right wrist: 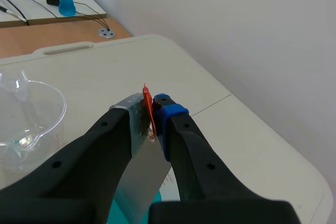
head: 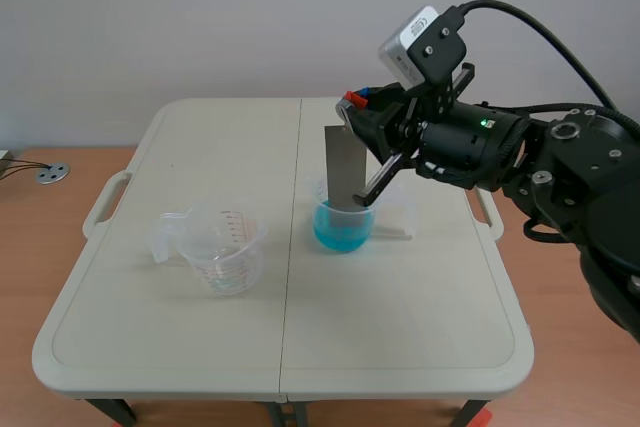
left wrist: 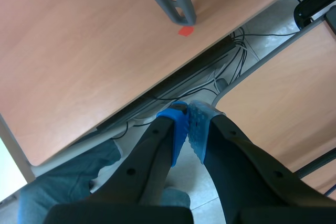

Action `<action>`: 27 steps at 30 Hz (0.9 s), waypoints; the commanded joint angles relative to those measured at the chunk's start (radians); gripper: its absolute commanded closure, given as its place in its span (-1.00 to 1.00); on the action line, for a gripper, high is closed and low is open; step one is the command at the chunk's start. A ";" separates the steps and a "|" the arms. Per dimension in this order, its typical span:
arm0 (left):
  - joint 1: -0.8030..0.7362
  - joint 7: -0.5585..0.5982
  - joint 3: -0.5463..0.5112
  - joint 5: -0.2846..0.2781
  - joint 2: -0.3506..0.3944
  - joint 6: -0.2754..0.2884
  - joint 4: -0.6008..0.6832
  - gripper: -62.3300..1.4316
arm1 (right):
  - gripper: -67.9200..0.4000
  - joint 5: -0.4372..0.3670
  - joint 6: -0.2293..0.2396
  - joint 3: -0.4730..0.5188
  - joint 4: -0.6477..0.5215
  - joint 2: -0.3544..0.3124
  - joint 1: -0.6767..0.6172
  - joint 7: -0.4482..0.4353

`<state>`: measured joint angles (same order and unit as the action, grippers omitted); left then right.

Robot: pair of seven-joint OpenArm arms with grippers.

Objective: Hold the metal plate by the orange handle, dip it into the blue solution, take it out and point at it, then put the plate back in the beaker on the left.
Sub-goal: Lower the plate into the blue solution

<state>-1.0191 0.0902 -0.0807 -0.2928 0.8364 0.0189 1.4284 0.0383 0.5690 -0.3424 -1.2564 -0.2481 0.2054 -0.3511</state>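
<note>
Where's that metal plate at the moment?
In the scene view the metal plate stands upright just right of the middle of the table, its top held by the right gripper, its lower end inside the beaker of blue solution.

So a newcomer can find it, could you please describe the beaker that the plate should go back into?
Start at the pale folding table with a seam down its middle. Two clear beakers stand on it, one on each side of that seam; yours is the empty beaker on the left half. Unlike the other beaker, with its blue liquid and metal plate, it holds nothing.
</note>
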 commanded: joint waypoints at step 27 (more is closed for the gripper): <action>0.003 0.003 0.001 -0.002 -0.007 0.002 0.004 0.90 | 0.95 0.083 -0.056 0.001 0.171 0.025 0.047 -0.127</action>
<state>-1.0164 0.0830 -0.0807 -0.2928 0.8364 0.0200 1.4284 0.1177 0.5129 -0.3420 -1.0805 -0.2218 0.2375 -0.4713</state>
